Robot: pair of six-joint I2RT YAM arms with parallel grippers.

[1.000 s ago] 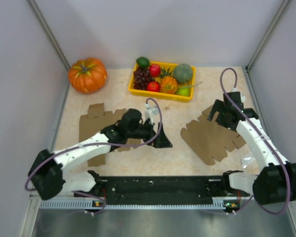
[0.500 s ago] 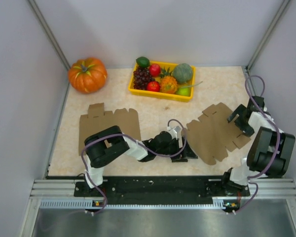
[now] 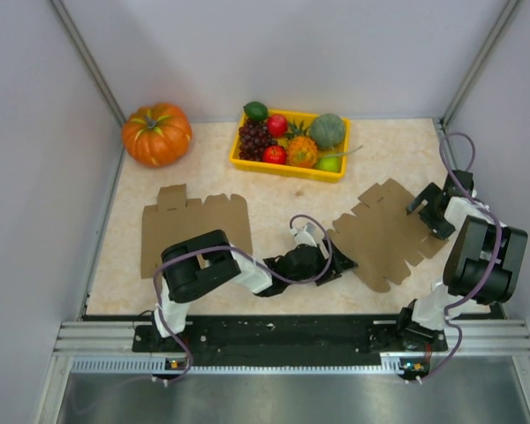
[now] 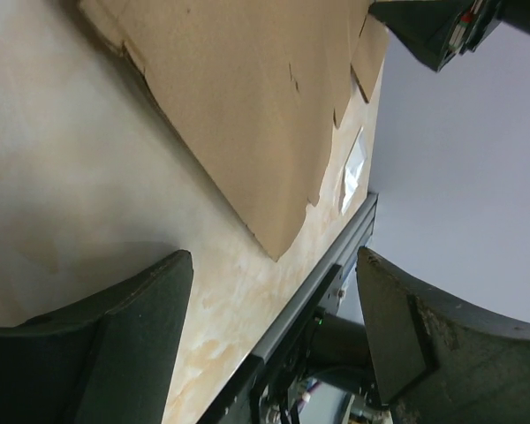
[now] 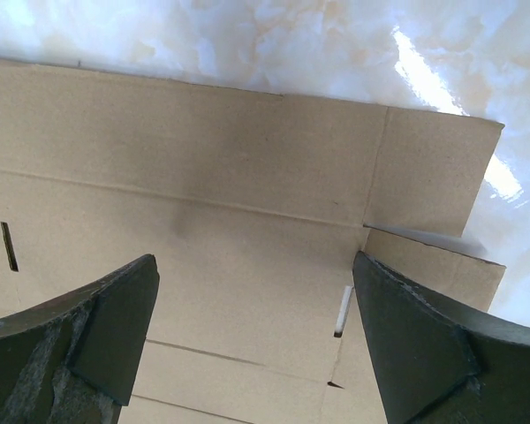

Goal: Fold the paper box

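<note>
Reaching w/ both arms toward the paper box [image 3: 384, 234], which lies flat and unfolded on the table [image 3: 283, 199], right of centre, b/w my two grippers. Left gripper [image 3: 340, 265] sits low at the sheet's near-left edge, w/ that arm stretched across the front of the table. Right gripper [image 3: 427, 208] is at the sheet's far-right edge, by the tabs.

Left jaws: spread wide, nothing b/w them. Left wrist cam shows bare tabletop in the gap and a pointed corner of the cardboard just ahead, not pinched.

Right jaws: also spread wide, nothing gripped. Right wrist cam looks down on the brown sheet w/ its creases, a narrow slot and a side flap, and my fingers [image 5: 415, 344] frame the view on either side. Can't tell if the tips touch the cardboard.

Rest of the table:
- Second cardboard sheet [image 3: 194, 225] lies flat on the left side, apart from both grippers.
- Pumpkin [image 3: 156, 133] sits in the far-left corner.
- Yellow tray [image 3: 287, 170] of fruit sits at the back, approx centre, apart from the paper box.
</note>
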